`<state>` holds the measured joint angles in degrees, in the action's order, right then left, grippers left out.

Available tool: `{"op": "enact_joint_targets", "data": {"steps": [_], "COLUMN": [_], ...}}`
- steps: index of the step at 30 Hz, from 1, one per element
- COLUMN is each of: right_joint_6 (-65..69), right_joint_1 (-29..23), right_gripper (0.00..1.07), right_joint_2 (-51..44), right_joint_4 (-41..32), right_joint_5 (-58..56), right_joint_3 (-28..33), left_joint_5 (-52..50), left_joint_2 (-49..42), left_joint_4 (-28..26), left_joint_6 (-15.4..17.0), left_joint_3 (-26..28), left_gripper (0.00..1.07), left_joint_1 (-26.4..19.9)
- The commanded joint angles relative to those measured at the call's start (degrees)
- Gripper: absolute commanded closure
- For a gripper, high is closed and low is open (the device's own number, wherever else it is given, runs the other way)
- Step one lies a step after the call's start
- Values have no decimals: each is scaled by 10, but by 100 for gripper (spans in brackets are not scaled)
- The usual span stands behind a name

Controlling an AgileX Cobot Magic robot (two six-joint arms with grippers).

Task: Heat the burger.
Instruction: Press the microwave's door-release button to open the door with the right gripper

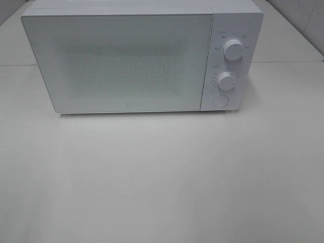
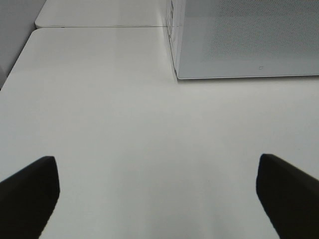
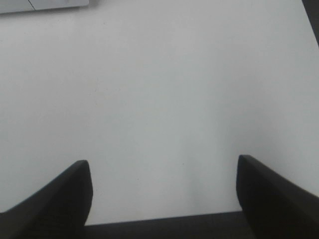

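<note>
white table (image 1: 162, 177) lies under my left tool (image 2: 157, 172) and right tool (image 3: 164, 172), both spread wide and empty, short of the microwave (image 1: 234, 65); the left looks nearer its shut door (image 1: 121, 61). the burger is out of sight, perhaps inside.

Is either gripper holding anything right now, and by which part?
Nothing is held. The left gripper and the right gripper are both open, with only the table showing in the gap of each.
</note>
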<state>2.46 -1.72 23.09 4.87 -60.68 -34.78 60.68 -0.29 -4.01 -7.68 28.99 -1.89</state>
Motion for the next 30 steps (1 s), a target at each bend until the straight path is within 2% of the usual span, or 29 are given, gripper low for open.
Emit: {"op": "enact_joint_targets", "data": {"steps": [1, 3, 6, 9, 11, 30], "right_joint_6": [-6, -6, -6, -9, -9, -29], "right_joint_1": [3, 3, 3, 3, 3, 2], "right_gripper": [31, 31, 31, 31, 31, 31], "right_joint_2": [-56, -123, -146, -237, -253, -250], "right_joint_4": [-13, -29, -30, -40, -40, -53], "right_joint_5": [9, 17, 18, 36, 35, 34], "right_joint_3": [19, 38, 43, 62, 62, 62], "left_joint_5": [-7, -7, -7, -7, -7, -7], "left_joint_2": [-9, -9, -9, -9, -9, -10], "left_joint_4": [-2, -2, -2, -2, -2, -1], "left_joint_6": [3, 3, 3, 3, 3, 3], "left_joint_3": [-1, -1, -1, -1, -1, -1], "left_gripper": [2, 2, 2, 2, 2, 2], "left_joint_1": [-1, -1, -1, -1, -1, -1]}}
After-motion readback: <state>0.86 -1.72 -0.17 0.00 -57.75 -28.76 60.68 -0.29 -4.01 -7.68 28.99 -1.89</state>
